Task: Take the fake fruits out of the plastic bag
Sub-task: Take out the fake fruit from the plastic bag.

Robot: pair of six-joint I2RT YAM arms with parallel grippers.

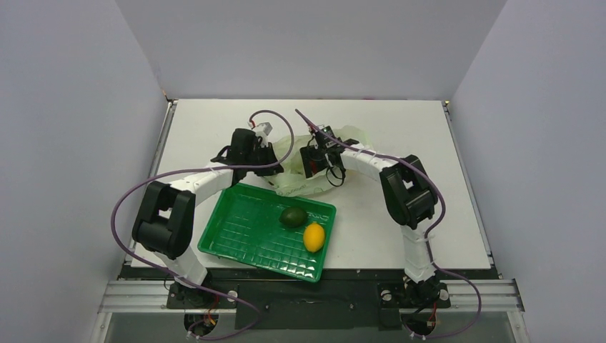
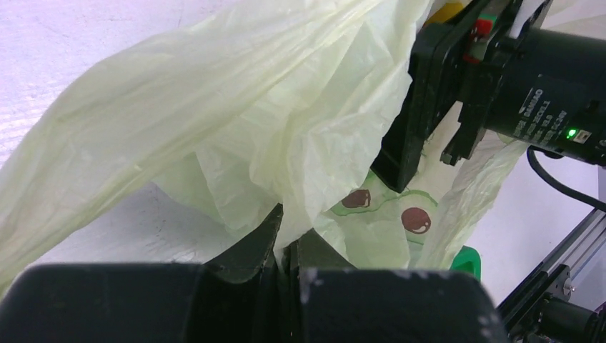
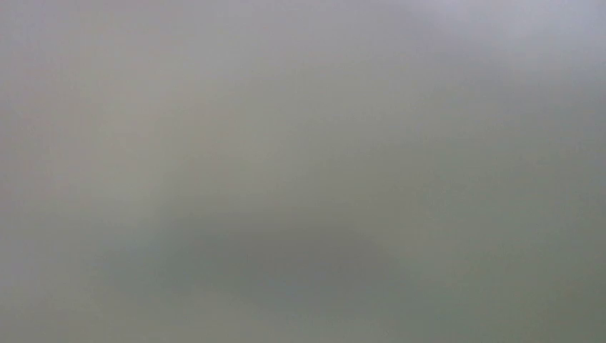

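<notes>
The pale yellowish-green plastic bag (image 1: 296, 179) lies crumpled on the table just behind the green tray (image 1: 236, 232). My left gripper (image 2: 289, 232) is shut on a fold of the bag (image 2: 250, 107) and holds it up. My right gripper (image 1: 313, 163) reaches into the bag from the right, and its fingertips are hidden by the plastic. The right wrist view is only a grey-green blur. The dark green fruit (image 1: 293, 216) and the yellow lemon (image 1: 314, 236) lie in the tray. The red fruit and the mango are hidden.
The right arm's black wrist (image 2: 543, 93) with a green light sits close to the left gripper's right side. A corner of the tray (image 2: 468, 261) shows under the bag. Cables loop over both arms. White walls enclose the table.
</notes>
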